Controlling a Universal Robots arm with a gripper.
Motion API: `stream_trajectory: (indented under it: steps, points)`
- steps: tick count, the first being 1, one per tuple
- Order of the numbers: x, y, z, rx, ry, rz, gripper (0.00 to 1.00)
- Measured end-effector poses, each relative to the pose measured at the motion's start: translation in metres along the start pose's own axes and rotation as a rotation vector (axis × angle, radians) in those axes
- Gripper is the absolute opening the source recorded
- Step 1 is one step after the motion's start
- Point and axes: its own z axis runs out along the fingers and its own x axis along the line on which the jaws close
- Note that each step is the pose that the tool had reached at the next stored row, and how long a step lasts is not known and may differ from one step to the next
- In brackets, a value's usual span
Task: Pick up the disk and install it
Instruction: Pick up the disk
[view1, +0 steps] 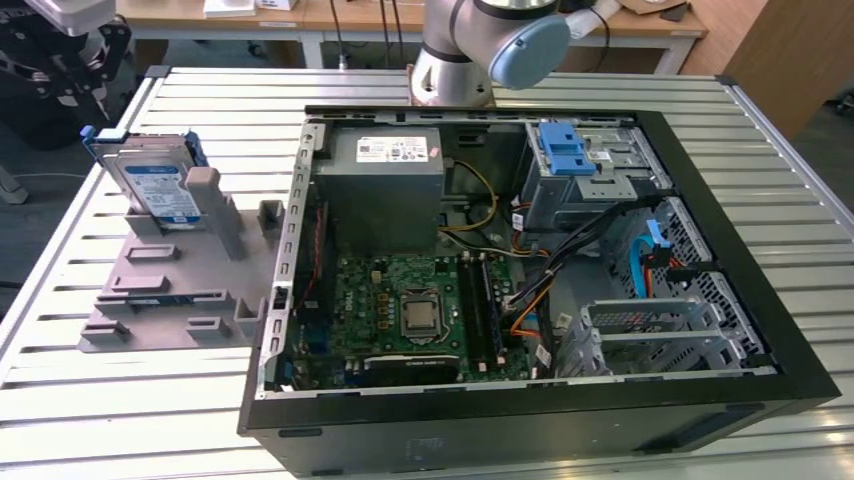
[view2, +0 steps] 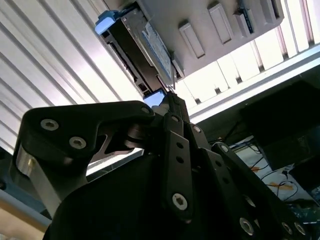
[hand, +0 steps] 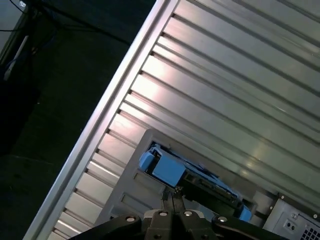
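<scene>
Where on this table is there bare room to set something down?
Bare table slats lie in front of the grey holder, toward the camera, and between the disk and the arm's base. The computer case is packed with boards and cables; the gap between it and the holder is tight.

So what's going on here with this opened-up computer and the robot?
A robot arm is set to fit a disk into the open computer case. The disk stands on edge in a grey holder on the slatted table, at the exterior view's left of the case, not yet picked up. In both wrist views the arm's tool, fingers together, is apart from the disk and holds nothing.
</scene>
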Motion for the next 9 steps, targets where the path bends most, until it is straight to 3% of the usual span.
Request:
stream_trajectory:
  steps: [7, 9]
  points:
    - [0.0, 0.0, 0.0009, 0.0005, 0.0046, -0.125, 0.11]
    - [0.0, 0.0, 0.0009, 0.0005, 0.0048, -0.126, 0.11]
